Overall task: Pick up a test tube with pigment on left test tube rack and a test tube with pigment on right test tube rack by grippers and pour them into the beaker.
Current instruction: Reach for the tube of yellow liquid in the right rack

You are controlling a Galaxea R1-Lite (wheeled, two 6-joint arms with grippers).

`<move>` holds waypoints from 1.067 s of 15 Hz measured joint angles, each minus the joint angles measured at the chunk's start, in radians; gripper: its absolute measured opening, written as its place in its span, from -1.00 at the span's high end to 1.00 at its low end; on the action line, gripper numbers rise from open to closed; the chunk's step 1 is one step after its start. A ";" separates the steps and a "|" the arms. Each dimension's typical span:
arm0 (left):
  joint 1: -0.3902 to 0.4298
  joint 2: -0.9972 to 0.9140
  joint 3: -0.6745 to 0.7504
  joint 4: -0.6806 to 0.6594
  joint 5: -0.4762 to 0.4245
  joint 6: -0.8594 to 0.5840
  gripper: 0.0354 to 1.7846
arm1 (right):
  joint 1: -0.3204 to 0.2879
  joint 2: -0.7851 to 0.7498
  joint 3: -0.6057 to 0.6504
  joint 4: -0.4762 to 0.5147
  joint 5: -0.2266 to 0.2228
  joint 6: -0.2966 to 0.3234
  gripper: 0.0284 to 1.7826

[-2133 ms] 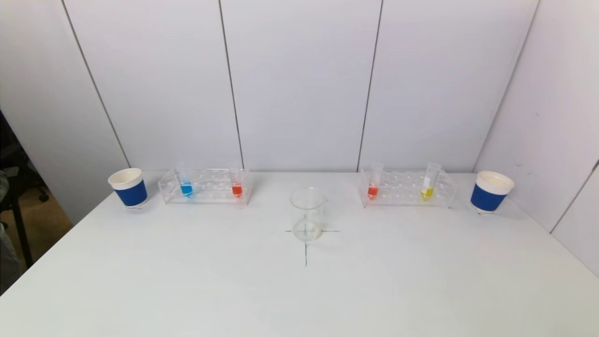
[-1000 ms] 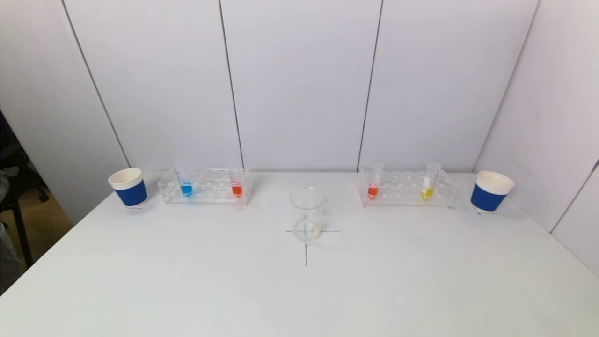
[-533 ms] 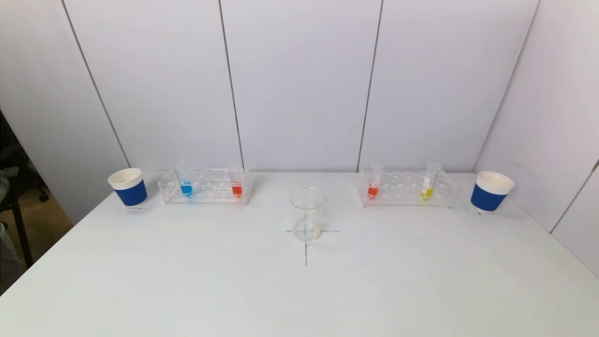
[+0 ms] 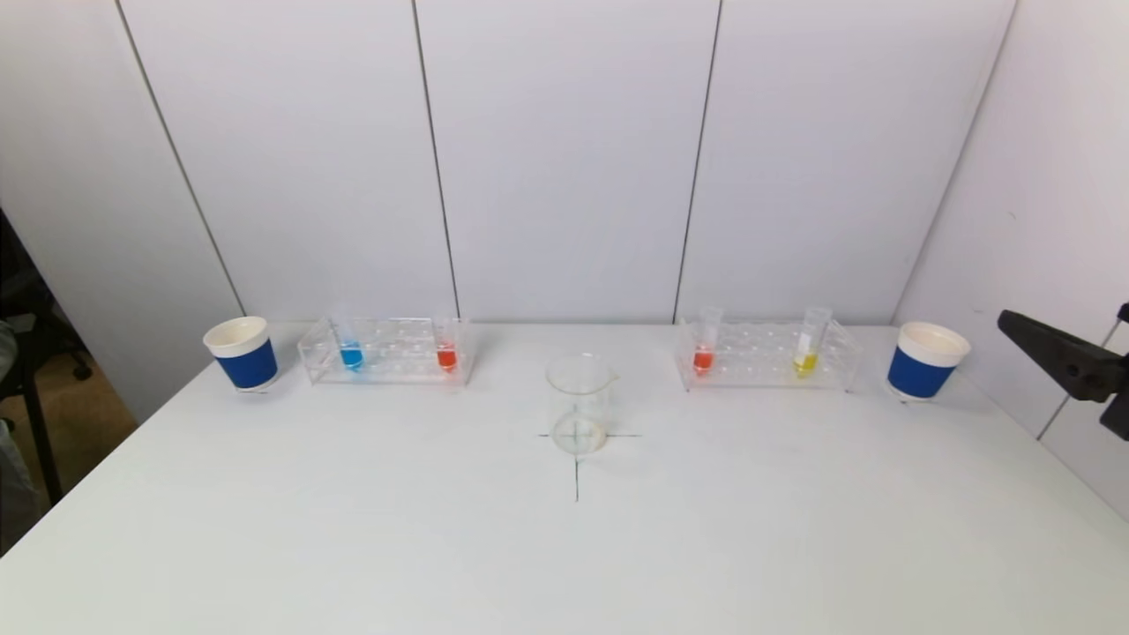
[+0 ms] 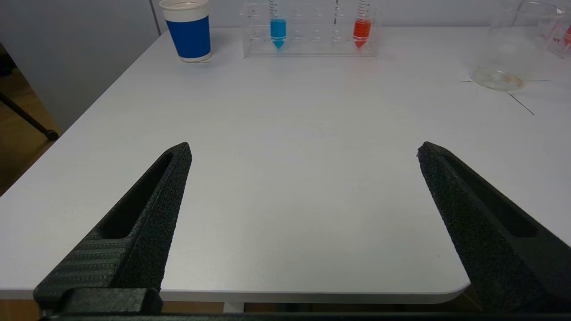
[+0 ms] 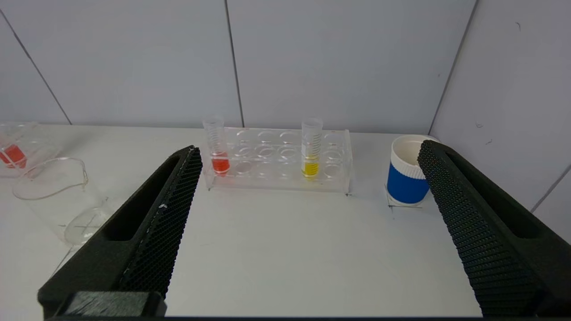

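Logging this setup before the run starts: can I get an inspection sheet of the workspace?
Surface: white table, black cross marked under the beaker.
Job's things: left rack holds blue and red tubes; right rack holds red and yellow tubes; beaker looks empty.
Clutter: two blue paper cups at the outer ends.
Grippers: left gripper open over the near edge; right gripper open, facing the right rack.
Cables: nothing seen.
Surroundings: white panel walls.
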 joint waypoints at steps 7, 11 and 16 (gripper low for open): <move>0.000 0.000 0.000 0.000 0.000 0.000 -0.99 | 0.004 0.290 0.076 -0.339 -0.005 0.004 -0.98; 0.000 0.000 0.000 0.000 0.000 0.000 -0.99 | 0.011 0.467 0.103 -0.577 -0.009 0.007 -0.98; 0.000 0.000 0.000 0.000 0.000 0.000 -0.99 | 0.014 0.681 0.110 -0.804 -0.014 0.005 -0.98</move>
